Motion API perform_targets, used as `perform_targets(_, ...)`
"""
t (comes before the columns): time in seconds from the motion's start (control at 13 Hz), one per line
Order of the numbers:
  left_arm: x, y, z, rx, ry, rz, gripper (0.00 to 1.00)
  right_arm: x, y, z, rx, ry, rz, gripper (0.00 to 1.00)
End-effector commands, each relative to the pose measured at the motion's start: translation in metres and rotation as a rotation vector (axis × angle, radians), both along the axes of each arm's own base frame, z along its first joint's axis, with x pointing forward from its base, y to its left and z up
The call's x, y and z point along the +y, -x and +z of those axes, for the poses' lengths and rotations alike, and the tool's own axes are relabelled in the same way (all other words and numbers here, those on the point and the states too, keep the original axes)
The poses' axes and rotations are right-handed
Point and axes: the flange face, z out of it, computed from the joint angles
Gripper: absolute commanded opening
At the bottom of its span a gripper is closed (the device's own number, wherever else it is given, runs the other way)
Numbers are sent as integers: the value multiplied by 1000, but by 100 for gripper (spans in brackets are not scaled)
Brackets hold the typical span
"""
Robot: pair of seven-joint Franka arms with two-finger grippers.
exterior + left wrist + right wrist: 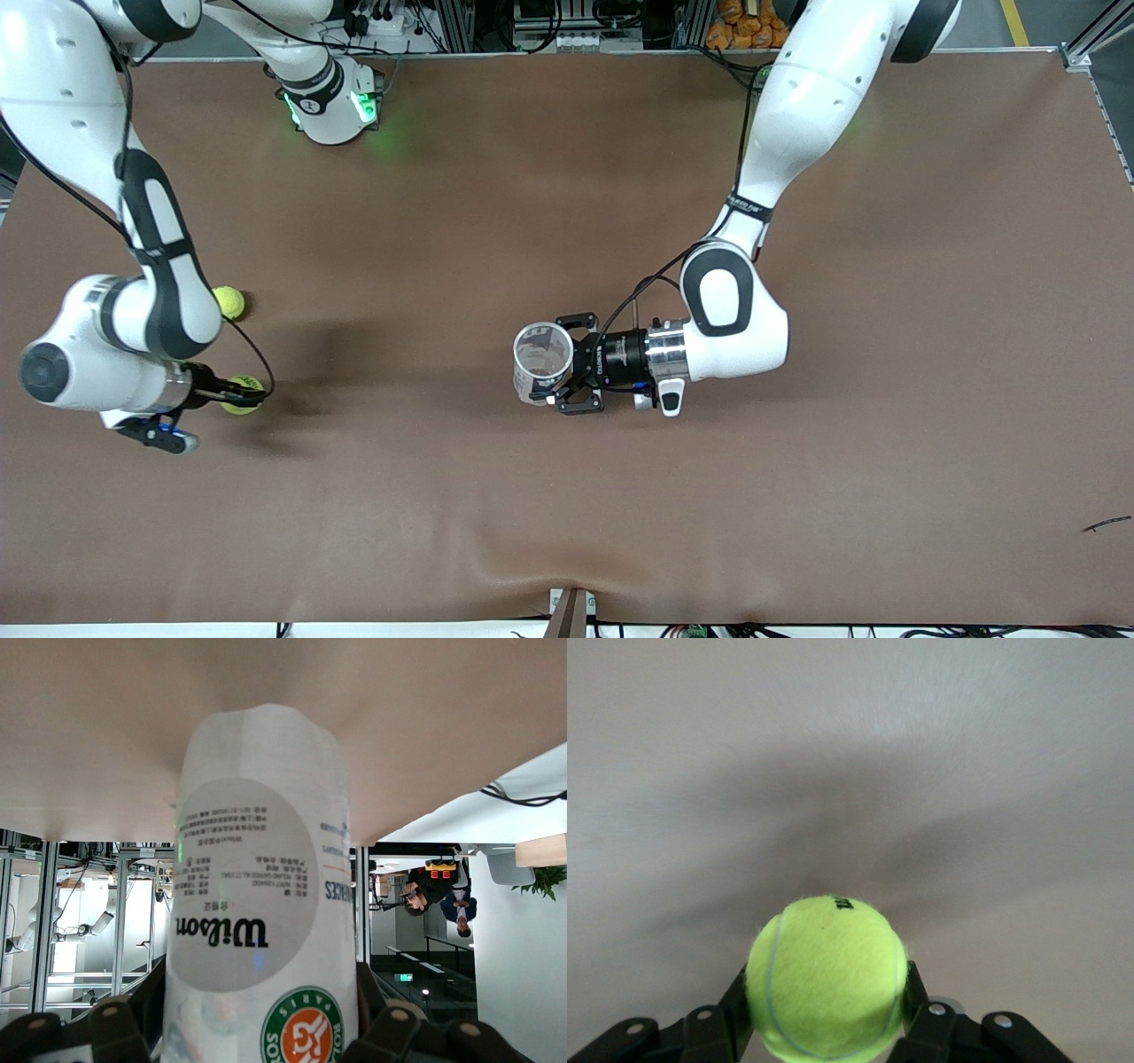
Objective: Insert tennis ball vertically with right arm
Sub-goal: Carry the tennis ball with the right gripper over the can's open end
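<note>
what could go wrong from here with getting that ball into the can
The right gripper holds its tennis ball out at the right arm's end of the table, well away from the can, so the carry could loosen it. The can stands upright only in the left gripper; a misaligned drop could hit its rim. The spare ball could get knocked.

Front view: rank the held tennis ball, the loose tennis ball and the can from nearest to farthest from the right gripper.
1. Held ball: clamped in the right gripper, toward the right arm's end of the table.
2. Loose ball: on the table close by, farther from the front camera.
3. Can: held upright by the left gripper, mid-table.
</note>
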Motion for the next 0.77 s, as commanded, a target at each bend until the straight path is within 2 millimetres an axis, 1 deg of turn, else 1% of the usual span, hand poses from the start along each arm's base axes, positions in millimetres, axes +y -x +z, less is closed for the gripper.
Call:
perform_targets(0.0,-28,23,-36,-7,48,1,84,8,-3,71,-39,-10,20,58)
perform_targets(0.08,-36,30,-42,-16,33,-4,84,13,-3,93,-33,-14,26,58)
perform_targets(0.15,-37,31,-43,-20,17,7,84,21,-2,120,-45,-16,34,59)
perform_targets(0.23,-46,41,-47,-18,-4,1,84,28,4,148,-57,-19,37,59)
perform_targets(0.31,-48,45,-54,-19,-29,10,84,38,11,171,-60,-32,46,59)
perform_targets(0.38,-50,49,-60,-32,-43,7,84,48,18,186,-47,-46,58,59)
perform_targets(0.46,-55,55,-65,-47,-66,5,84,54,21,191,-38,-69,58,59)
perform_targets(0.54,-55,57,-72,-52,-84,14,84,65,22,190,-28,-103,59,59)
perform_targets(0.62,-60,62,-76,-49,-89,6,84,79,24,190,-17,-122,61,58)
perform_targets(0.69,-60,63,-79,-50,-90,4,84,93,24,190,-9,-119,41,58)
